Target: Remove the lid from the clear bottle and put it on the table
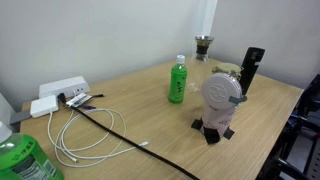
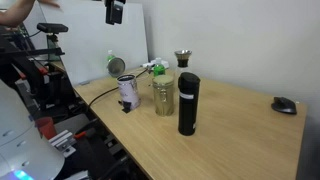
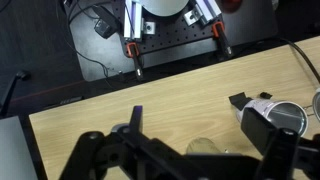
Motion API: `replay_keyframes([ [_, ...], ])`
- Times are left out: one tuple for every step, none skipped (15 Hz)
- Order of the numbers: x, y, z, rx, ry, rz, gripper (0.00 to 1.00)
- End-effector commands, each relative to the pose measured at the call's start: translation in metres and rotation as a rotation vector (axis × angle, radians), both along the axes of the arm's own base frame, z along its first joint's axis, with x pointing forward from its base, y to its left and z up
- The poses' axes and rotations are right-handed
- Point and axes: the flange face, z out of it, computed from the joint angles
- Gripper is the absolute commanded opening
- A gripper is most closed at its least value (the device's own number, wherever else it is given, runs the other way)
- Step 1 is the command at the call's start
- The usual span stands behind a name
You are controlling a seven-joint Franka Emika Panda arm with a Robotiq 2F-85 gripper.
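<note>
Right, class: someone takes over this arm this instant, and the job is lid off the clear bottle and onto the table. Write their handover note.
Gripper: open, empty, well above the table in the wrist view.
Clear bottle: upright at the table's back edge near the wall, beyond the green bottle, with nothing gripping it.
Lid: appears to be on the bottle, though it is small in both exterior views.
Done: nothing yet.
Left: reach the bottle, take the lid off, set it on the table.
</note>
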Motion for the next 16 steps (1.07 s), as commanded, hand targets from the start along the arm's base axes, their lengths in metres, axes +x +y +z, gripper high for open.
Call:
replay_keyframes([
  [0.0,0.0,0.0,0.0,0.0,0.0,1.0],
  [0.001,0.001,0.001,-0.001,-0.007,0.001,1.0],
  [0.002,0.002,0.001,-0.002,-0.013,0.001,1.0],
  [0.004,0.005,0.002,-0.01,-0.024,0.007,1.0],
  [0.008,0.008,0.003,-0.008,-0.039,0.014,1.0],
  [0.013,0.011,0.004,-0.015,-0.063,0.02,1.0],
  [0.016,0.013,0.006,-0.014,-0.081,0.015,1.0],
  [0.019,0.016,0.007,-0.01,-0.109,0.012,1.0],
  [0.023,0.019,0.007,-0.015,-0.134,0.005,1.0],
  [0.028,0.02,0.008,-0.016,-0.162,-0.002,1.0],
  [0.033,0.022,0.01,-0.02,-0.184,-0.004,1.0],
  [0.04,0.026,0.012,-0.04,-0.215,0.007,1.0],
  [0.046,0.03,0.015,-0.054,-0.234,0.024,1.0],
  [0.051,0.035,0.016,-0.063,-0.256,0.041,1.0],
  [0.057,0.04,0.017,-0.067,-0.274,0.058,1.0],
  [0.063,0.047,0.018,-0.073,-0.292,0.077,1.0],
])
